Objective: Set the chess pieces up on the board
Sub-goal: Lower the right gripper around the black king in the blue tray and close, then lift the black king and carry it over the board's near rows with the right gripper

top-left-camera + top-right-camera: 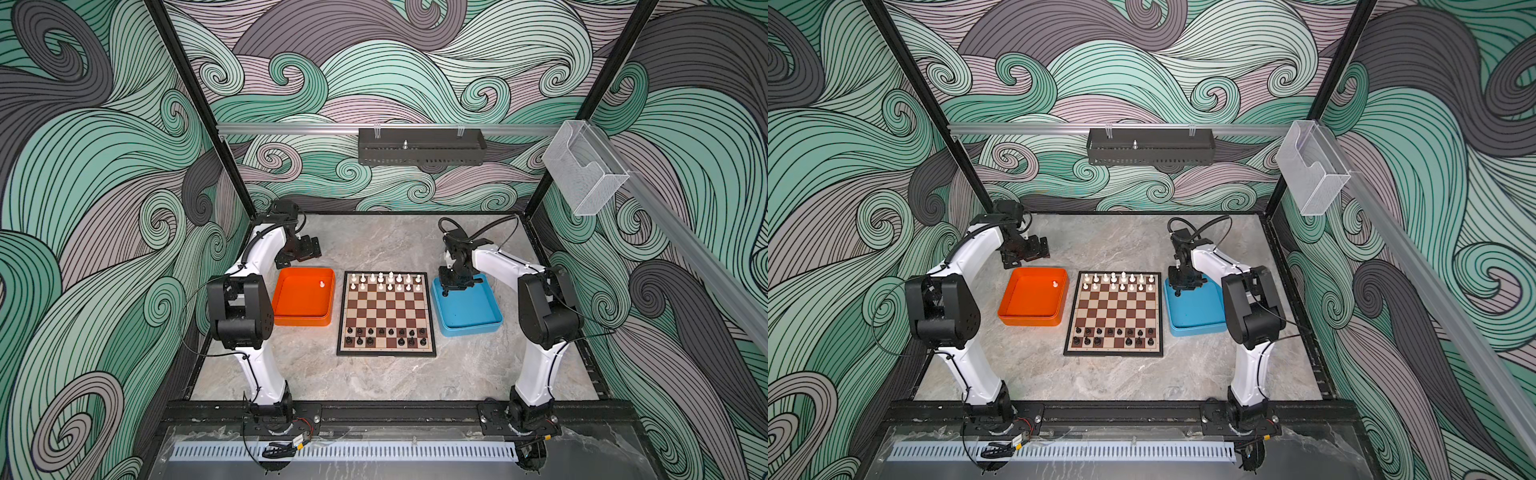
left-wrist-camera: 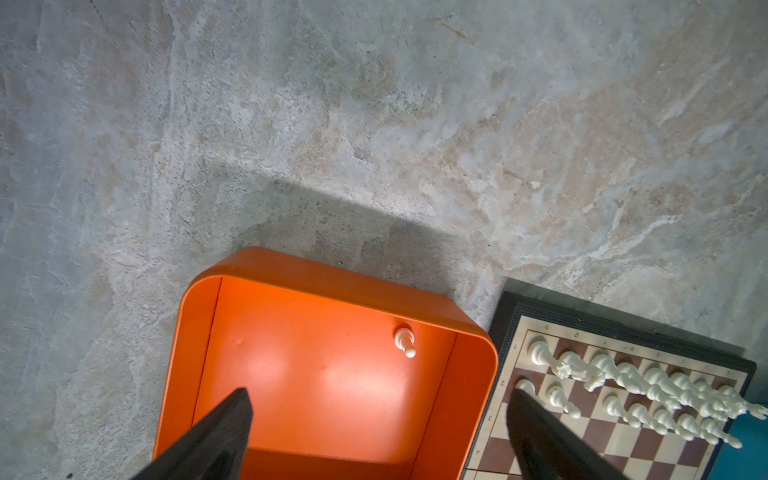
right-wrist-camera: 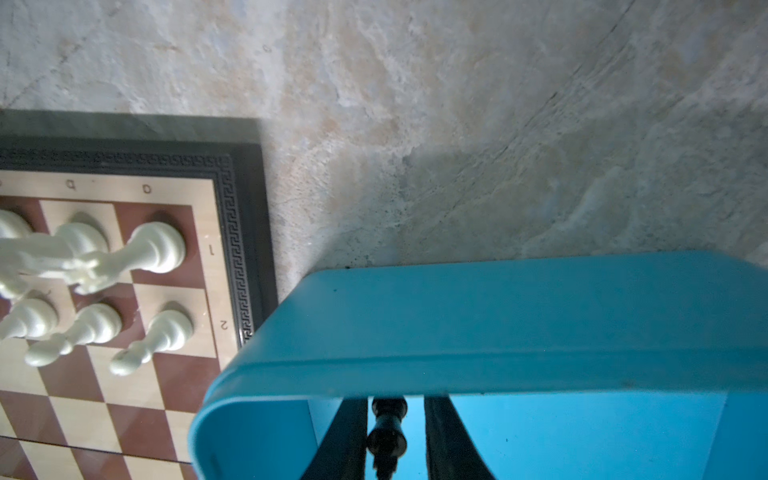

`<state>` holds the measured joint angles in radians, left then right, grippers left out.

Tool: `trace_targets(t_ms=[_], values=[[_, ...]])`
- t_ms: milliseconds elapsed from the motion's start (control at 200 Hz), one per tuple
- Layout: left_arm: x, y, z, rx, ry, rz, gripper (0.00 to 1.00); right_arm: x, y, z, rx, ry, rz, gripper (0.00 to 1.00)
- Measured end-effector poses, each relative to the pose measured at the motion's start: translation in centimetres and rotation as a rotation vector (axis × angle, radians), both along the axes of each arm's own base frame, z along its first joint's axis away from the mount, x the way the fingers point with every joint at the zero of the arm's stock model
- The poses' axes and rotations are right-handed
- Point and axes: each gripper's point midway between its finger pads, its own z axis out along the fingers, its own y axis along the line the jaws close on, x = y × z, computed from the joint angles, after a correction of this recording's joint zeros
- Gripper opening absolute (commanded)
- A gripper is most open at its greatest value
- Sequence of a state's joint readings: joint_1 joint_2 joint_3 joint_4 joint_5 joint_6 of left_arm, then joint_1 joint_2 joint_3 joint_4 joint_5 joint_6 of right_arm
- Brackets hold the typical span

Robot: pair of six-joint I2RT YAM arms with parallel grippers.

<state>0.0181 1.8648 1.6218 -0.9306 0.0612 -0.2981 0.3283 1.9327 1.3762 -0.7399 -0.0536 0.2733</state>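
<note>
Right wrist view, black piece (image 3: 388,434) between parted right fingers (image 3: 444,436) (untouched), in blue tray (image 3: 498,324), left fingers (image 2: 216,436) apart.

Square board (image 1: 386,309) of brown and cream checks, cream margin, thin black frame; lying flat. White pieces (image 1: 390,277): upright along the board's two far rows, with one gap in the second row. Black pieces (image 1: 391,331): upright along the board's two near rows, with gaps mid-way along the nearest. Lone white piece (image 1: 321,284): off the board, beside its left edge near the far corner. Lone black piece (image 3: 386,436): upright, off the board, just beyond its far right corner.
</note>
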Motion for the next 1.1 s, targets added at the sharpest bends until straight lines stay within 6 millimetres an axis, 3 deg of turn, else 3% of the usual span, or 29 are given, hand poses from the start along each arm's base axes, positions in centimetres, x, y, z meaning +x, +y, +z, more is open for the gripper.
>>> trace_targets(t_ms=[851,991,1101], values=[[0.0,0.0,-0.4,-0.002,0.01,0.0,0.98,-0.3,0.1,-0.5,-0.003,0.022,0.008,0.14],[0.0,0.0,-0.4,-0.002,0.01,0.0,0.98,-0.7,0.1,0.8,-0.001,0.013,0.02,0.14],[0.0,0.0,-0.4,-0.002,0.01,0.0,0.98,-1.0,0.6,3.4,0.011,-0.026,0.039,0.15]])
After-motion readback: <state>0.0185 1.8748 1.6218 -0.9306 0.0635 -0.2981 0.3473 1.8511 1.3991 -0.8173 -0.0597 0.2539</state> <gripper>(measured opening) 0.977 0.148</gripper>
